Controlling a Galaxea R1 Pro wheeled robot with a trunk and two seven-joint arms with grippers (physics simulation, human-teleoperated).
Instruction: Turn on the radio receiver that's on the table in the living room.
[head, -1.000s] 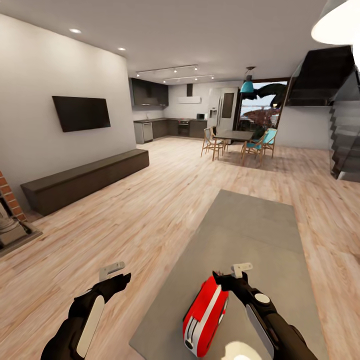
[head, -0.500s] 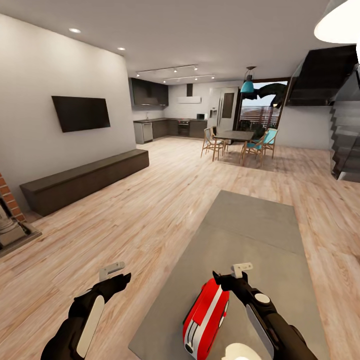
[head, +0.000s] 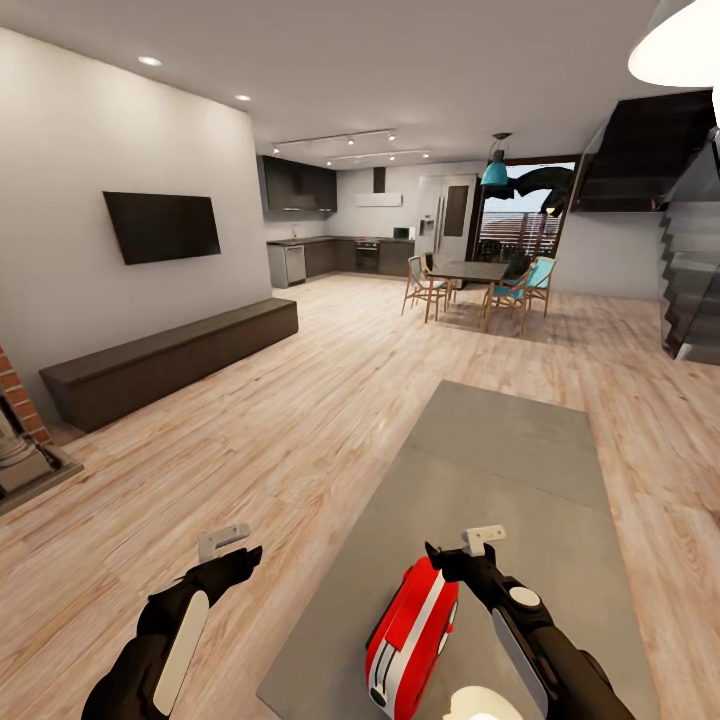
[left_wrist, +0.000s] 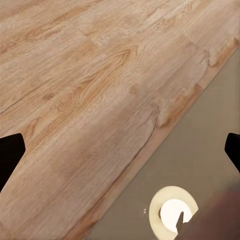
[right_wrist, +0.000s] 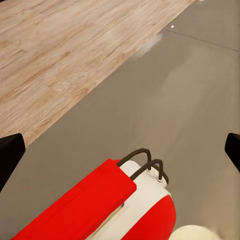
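Plainly, the radio is a small, hard-shelled thing: glossy red with a white band, rounded at the edges, and by its look light and stiff. That smooth skin would likely slip under a squeeze, and its rounded body could skid or roll on the flat top if pushed from the side. Turning it on should need only a touch, not a lift. In the right wrist view a thin dark wire handle loops off the white end, the one part that would give a sure hold if it had to be steadied.

The radio lies at the near end of the grey table, set lengthwise, well inside the near edge.

The right pincer hangs just above the radio's far end, close over it; I cannot tell whether it touches. In the right wrist view its two fingertips sit wide apart, so it is released and grasps nothing.

The left pincer is off the table, over the wooden floor, well apart from the radio, its fingertips likewise spread and empty.
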